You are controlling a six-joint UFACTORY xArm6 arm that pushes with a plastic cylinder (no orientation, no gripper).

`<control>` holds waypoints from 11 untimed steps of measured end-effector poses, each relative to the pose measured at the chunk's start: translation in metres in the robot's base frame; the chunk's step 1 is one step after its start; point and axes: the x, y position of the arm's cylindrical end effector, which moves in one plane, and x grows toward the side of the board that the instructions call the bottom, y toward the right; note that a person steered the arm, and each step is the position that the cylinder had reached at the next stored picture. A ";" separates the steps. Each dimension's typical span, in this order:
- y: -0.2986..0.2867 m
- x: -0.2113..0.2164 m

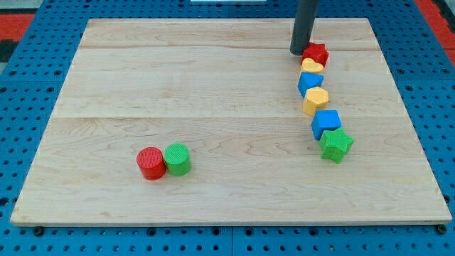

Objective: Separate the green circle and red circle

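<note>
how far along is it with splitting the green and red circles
Nothing looks done: the red circle and green circle touch side by side near the view's bottom left. My tip is far away at the view's top right, beside the red star. Left: cross the board and push the circles apart.

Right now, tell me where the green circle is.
The green circle sits in the view's lower left of the board, touching the red circle on its left, far from my tip at the view's top right.

Single high oblique view, whole board
</note>
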 end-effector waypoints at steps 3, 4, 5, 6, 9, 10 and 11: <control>-0.118 0.010; -0.117 0.065; -0.111 0.121; -0.103 0.178; -0.123 0.321; -0.155 0.296; -0.202 0.288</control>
